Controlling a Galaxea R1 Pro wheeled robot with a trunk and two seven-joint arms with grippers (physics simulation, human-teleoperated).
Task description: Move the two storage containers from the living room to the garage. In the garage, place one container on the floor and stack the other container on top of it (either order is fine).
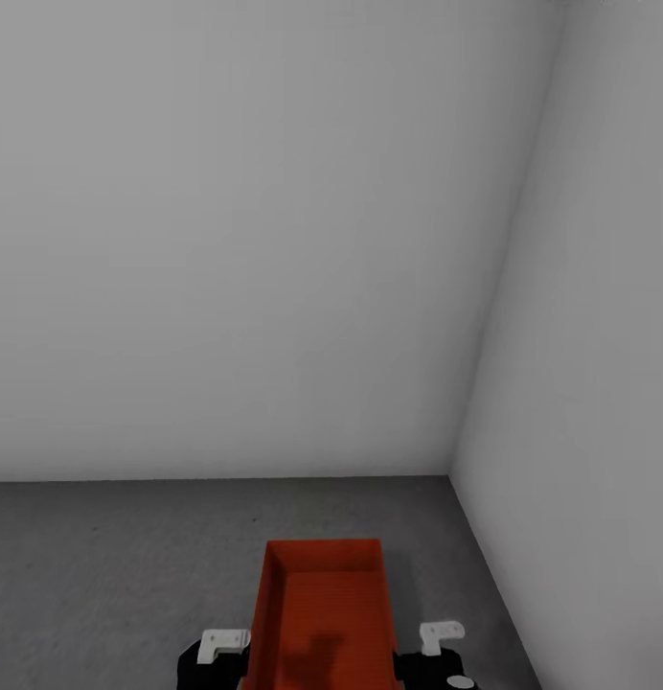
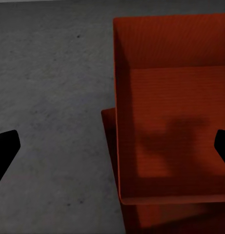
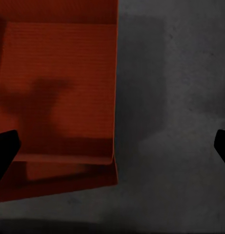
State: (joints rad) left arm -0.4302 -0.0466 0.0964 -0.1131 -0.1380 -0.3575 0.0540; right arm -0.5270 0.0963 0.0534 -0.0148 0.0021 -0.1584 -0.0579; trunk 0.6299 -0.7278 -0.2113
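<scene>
Red-orange upper container sits stacked on its twin on concrete floor at 6 o'clock; both end effectors, left and right, spread open, released.

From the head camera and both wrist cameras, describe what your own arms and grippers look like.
In the head view, each arm ends in a glossy black rounded housing carrying a small white angular bracket: left gripper, right gripper. A small pale round disc sits on the right arm's housing. In the wrist views the fingers are plain matte black wedges with blunt tips. No cables or markings are visible.
</scene>
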